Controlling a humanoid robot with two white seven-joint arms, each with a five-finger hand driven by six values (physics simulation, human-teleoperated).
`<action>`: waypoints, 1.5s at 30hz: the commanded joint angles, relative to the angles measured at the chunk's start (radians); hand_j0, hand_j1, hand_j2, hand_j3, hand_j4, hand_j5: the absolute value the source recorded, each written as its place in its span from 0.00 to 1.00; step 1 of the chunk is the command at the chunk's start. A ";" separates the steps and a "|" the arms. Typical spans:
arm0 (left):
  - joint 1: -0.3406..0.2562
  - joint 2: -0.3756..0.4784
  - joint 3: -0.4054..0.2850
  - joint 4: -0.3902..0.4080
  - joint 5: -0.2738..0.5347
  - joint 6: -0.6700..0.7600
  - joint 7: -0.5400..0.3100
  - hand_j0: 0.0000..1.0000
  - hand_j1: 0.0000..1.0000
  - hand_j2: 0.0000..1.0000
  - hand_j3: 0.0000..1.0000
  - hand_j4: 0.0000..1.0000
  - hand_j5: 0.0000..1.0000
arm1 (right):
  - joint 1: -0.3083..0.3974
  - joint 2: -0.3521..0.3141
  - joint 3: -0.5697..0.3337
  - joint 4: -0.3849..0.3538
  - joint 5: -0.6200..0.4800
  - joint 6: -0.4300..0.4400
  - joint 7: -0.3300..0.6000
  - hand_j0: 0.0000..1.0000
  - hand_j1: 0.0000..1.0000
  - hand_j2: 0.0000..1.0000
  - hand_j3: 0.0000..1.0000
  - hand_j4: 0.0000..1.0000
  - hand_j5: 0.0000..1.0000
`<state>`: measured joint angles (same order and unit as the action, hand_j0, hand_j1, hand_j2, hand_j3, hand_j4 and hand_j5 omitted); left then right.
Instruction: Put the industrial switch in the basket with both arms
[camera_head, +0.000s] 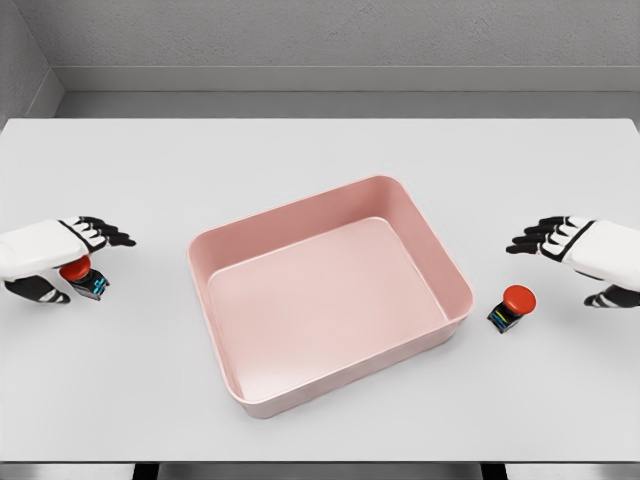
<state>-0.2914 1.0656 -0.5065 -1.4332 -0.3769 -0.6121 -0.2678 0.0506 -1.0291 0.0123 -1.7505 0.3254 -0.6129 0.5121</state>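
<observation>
Head view only: white table (320, 170) fills most of the frame, grey wall behind its far edge. Pink basket (330, 290) sits mid-table, a shallow rectangular tub rotated a bit so its far-right corner points away; nothing inside it. Two industrial switches are visible, each a red mushroom button on a small dark base with blue markings. Left switch (82, 276) is at the far left of the table, well apart from the basket, partly covered by the left hand (60, 258). That hand comes in from the left edge, black fingers extended toward the right over the switch, thumb lower on the near side; the switch sits between thumb and fingers, but I cannot tell whether it's actually gripped or just hovered over, and contact is not clear. Right switch (512, 306) stands on the table just beside the basket's right wall, near its near-right corner, not touching it, tilted slightly. Right hand (565, 245) comes in from the right edge, fingers spread and pointing left, thumb lower, holding nothing; it is above and to the right of the right switch, apart from it. Both switches are outside the basket.
</observation>
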 joint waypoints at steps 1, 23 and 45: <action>-0.002 -0.004 -0.001 -0.003 0.004 0.001 -0.001 1.00 1.00 1.00 1.00 1.00 1.00 | -0.003 0.001 0.040 -0.003 -0.005 0.002 0.014 1.00 1.00 1.00 1.00 1.00 1.00; -0.015 0.005 -0.006 -0.015 -0.073 0.001 -0.005 0.42 0.42 0.42 0.42 0.42 0.42 | -0.021 0.027 0.120 -0.001 -0.006 0.002 0.014 1.00 1.00 1.00 1.00 1.00 1.00; -0.064 0.004 0.013 -0.032 -0.019 0.001 0.002 0.27 0.27 0.27 0.27 0.27 0.27 | -0.028 0.032 0.144 0.002 -0.005 0.002 0.016 0.64 0.64 0.64 0.64 0.64 0.64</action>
<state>-0.3604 1.0687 -0.4955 -1.4641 -0.4166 -0.6127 -0.2674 0.0230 -0.9958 0.1521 -1.7491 0.3266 -0.6132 0.5272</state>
